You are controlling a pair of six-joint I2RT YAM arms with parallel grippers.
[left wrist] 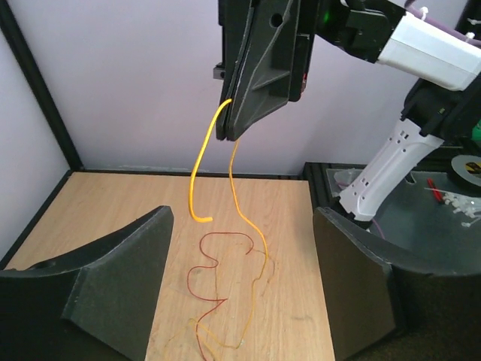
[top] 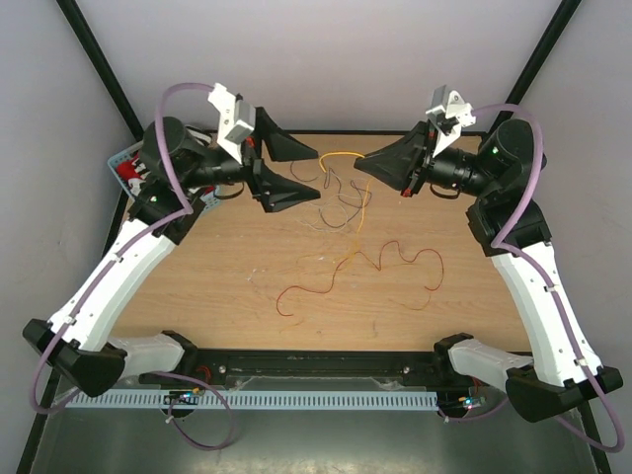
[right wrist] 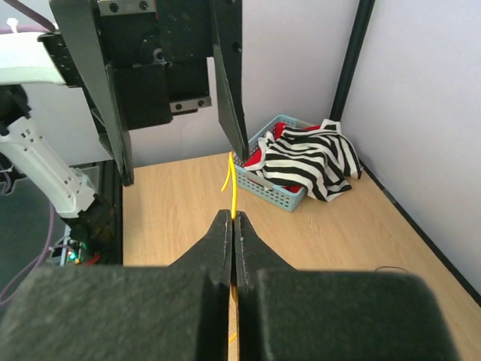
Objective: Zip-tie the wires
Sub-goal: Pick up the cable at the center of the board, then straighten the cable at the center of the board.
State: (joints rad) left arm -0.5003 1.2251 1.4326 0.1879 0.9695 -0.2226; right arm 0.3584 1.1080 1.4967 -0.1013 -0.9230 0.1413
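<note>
Top external view, reading from the left: the left gripper [top: 316, 173] stands released, jaws spread wide with nothing between them, its mouth facing the orange wire [top: 341, 155]. That wire hangs just right of the left fingertips. The left wrist view shows it in two limbs, a short one ending in the air and a longer one trailing roughly upright down to the worktop [top: 217, 296]. At the orange wire's top, on its right, the right gripper [top: 367, 164] is clenched on it, fingers pressed flat together. Beneath the orange wire the other wires [top: 365, 269], red and dark, lie loose. I cannot pick out the zip tie. The free left arm looks best placed to close across the hanging limbs.
</note>
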